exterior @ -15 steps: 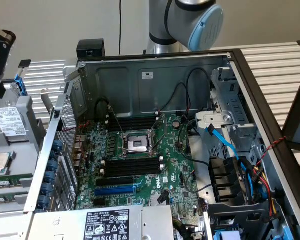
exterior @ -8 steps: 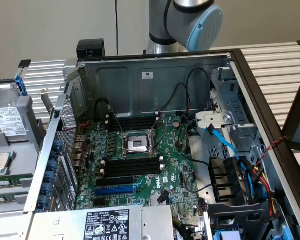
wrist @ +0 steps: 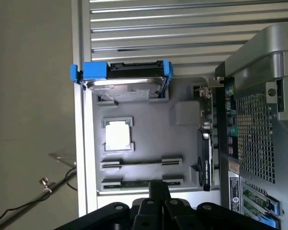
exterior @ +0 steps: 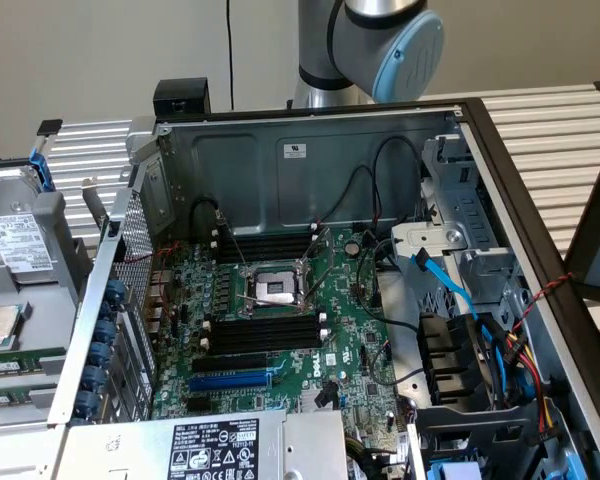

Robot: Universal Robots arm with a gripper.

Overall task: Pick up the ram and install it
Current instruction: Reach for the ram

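At the exterior view's left, beside the open computer case [exterior: 310, 170], a grey tray [wrist: 182, 139] holds the ram [wrist: 129, 183] in the cradle nearest the fingers [wrist: 156, 191]. These are pressed together, holding nothing. They are still high above the stick, whose long axis runs crosswise to them.

A motherboard [exterior: 352, 342] lies in the open case [exterior: 240, 170]; a hard drive [wrist: 127, 87], seemingly blue-framed, sits at the grey tray's [wrist: 149, 136] edge.
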